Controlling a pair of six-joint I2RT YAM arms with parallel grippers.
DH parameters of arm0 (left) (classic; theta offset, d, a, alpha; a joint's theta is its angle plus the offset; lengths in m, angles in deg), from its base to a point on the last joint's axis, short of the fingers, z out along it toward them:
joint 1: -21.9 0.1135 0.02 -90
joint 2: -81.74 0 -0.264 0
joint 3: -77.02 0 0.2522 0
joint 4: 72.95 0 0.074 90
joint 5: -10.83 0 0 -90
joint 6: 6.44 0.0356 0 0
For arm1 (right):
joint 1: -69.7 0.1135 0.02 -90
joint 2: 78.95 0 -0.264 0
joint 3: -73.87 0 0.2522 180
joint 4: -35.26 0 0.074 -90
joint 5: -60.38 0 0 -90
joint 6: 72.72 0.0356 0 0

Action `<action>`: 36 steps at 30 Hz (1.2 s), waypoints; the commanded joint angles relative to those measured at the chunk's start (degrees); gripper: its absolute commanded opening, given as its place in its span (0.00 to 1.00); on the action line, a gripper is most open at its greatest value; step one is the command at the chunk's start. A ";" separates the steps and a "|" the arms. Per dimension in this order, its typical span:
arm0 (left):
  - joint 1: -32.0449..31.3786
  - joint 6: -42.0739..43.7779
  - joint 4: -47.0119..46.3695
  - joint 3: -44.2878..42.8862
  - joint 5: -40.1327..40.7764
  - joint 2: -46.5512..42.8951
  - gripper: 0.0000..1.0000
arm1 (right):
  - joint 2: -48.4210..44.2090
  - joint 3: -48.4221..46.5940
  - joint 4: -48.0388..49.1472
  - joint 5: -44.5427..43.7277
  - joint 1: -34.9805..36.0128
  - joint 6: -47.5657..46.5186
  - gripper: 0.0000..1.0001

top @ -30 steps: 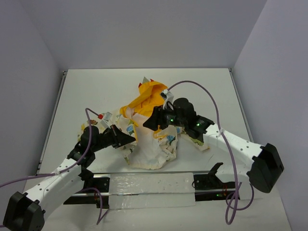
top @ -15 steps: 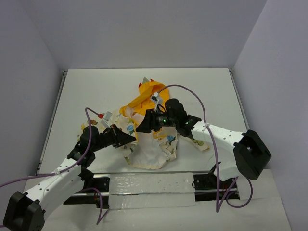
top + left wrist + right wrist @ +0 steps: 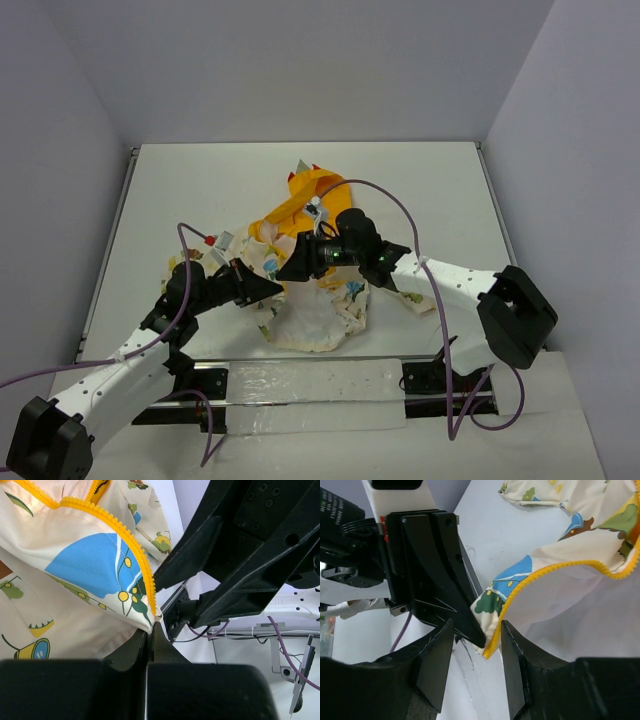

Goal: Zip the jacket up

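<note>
The jacket (image 3: 315, 300), cream with cartoon prints and yellow-orange lining, lies crumpled mid-table. My left gripper (image 3: 272, 287) is shut on the jacket's bottom front corner; in the left wrist view the corner (image 3: 150, 622) with its yellow zipper teeth (image 3: 135, 545) sits pinched between the jaws (image 3: 150, 630). My right gripper (image 3: 290, 270) is open and faces the left one. In the right wrist view its fingers (image 3: 477, 640) stand either side of the same corner (image 3: 492, 630) and the tip of the left gripper (image 3: 465, 625), without touching the cloth.
A small white camera with a red plug sits on the left arm. A clear plastic strip (image 3: 310, 385) lies between the arm bases at the near edge. Walls close the table on three sides.
My right gripper has moved left and nearer, from above the jacket's middle to the corner held by my left gripper. The left arm has stayed still.
</note>
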 commanded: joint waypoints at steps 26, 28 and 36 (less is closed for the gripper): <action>-0.21 0.66 -2.62 0.29 -0.84 -1.07 0.00 | 1.55 2.41 7.88 0.89 0.63 2.53 0.37; -0.20 0.58 -2.70 0.37 -0.84 -1.09 0.00 | 1.74 2.18 8.04 1.67 0.69 2.35 0.35; -0.13 0.79 -1.91 0.31 -0.25 -1.92 0.00 | 1.91 1.56 8.18 1.26 0.73 2.56 0.03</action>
